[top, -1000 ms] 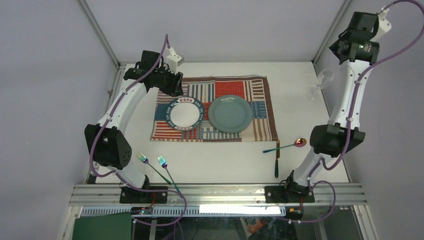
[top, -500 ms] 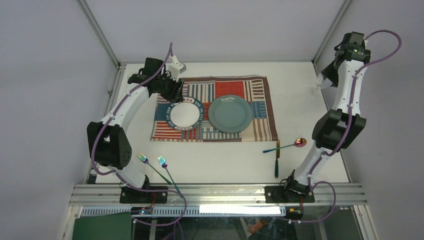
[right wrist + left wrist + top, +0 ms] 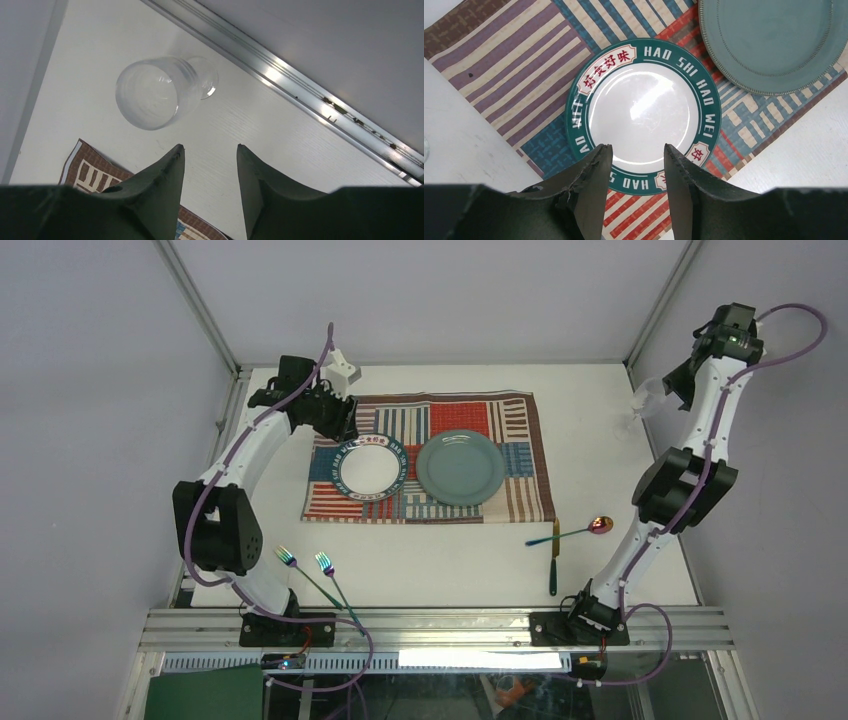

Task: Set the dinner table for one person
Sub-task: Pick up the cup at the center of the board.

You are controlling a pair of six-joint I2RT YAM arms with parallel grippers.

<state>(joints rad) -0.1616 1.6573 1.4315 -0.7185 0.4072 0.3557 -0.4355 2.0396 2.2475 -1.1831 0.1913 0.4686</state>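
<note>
Claws stood parted, empty: left gripper over white plate rim, right gripper above glass, likely for pickups.

- The dinner table is showing a plain matte white top, with silver-grey rails at its edges.
- The placemat is displaying a patchwork of red, blue and cream stripes inside a brown border.
- The left plate is showing a glossy white centre inside a dark green band that carries white letters and red characters.
- The right plate is showing a uniform grey-teal.
- The forks and the spoon are shimmering in iridescent tints.
- The glass is appearing clear.
- The arms are showing white links and black joints.
</note>
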